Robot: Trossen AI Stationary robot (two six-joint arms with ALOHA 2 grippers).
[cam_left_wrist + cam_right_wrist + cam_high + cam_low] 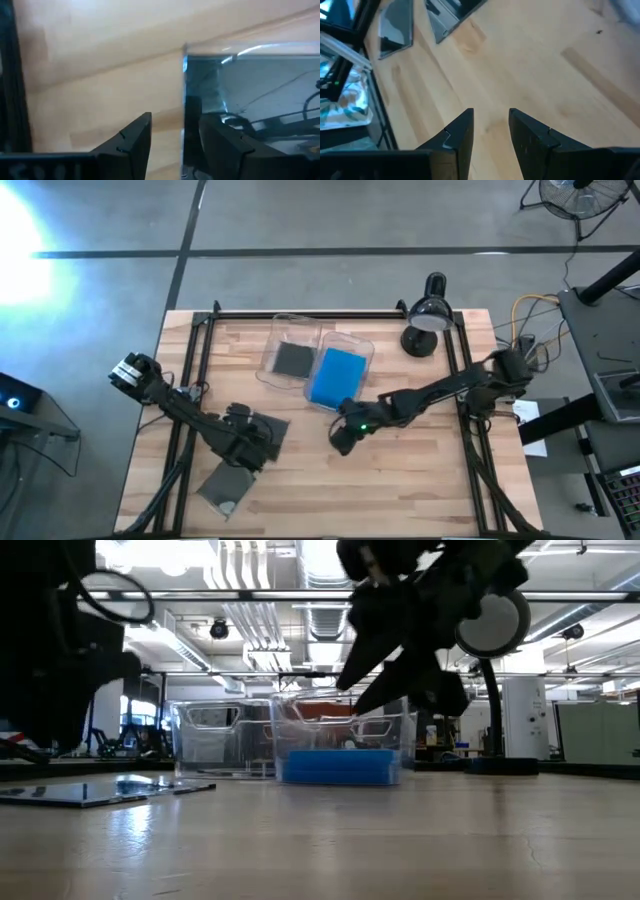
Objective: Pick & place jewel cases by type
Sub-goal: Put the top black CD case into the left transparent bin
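Note:
Two clear bins stand at the table's far middle. The left bin (280, 340) holds a dark jewel case (293, 360); the right bin (358, 345) holds blue jewel cases (336, 377), also seen from table height (338, 766). Two more dark cases lie flat on the wood at the near left, one (270, 427) by my left gripper (252, 446) and one (226, 486) nearer the edge. My left gripper (172, 120) is open, low over the first case, its fingers either side of the case's edge (185, 90). My right gripper (343, 440) (490, 115) hangs open and empty above bare wood, just near of the blue bin. My left gripper straddles the edge of the glossy dark case (250, 90), which lies flat on the table. One finger (132, 137) stands over the wood and the other (225, 142) over the case. I cannot tell whether either finger touches it.
A black desk lamp (428, 315) stands at the far right corner. Black frame rails (190, 380) run along the table's left and right sides. Bare wood (400, 480) lies across the near right of the table.

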